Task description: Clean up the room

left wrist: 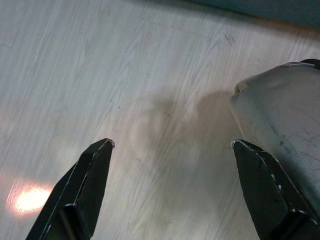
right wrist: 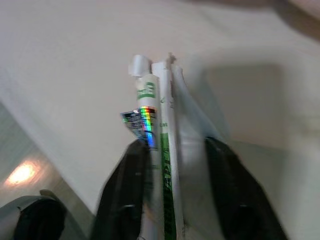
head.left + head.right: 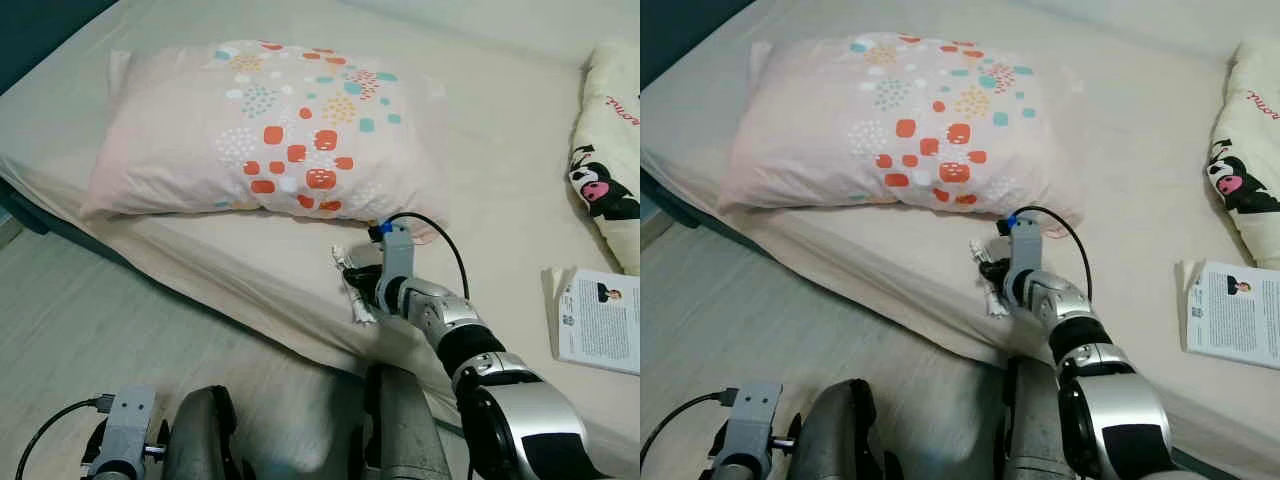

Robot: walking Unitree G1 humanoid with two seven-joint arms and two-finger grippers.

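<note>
Head views first: the right gripper [image 3: 362, 288] is out over the front edge of the bed [image 3: 500, 160], just past the pillow [image 3: 262, 130] at its 5 o'clock corner. It's right on top of a small white wrapper [image 3: 352, 285] lying on the sheet, so the trash sits dead ahead of that arm. The left gripper [image 1: 172, 150] hangs low over the floor [image 3: 70, 330], well apart from the bed, so the right arm is clearly the nearer one. A booklet [image 3: 600, 320] lies off toward 3 o'clock.

Right wrist view: the wrapper, white with green print and a shiny hologram sticker, runs lengthwise between the two fingers [image 2: 127, 190], its long axis in line with them, pointing away from the wrist. The fingers sit close on either side, not yet pinching it by the look of it, though it's blurry.

Left wrist view: fingers spread wide over bare wood floor, the robot's own grey leg just beside one of them.
</note>
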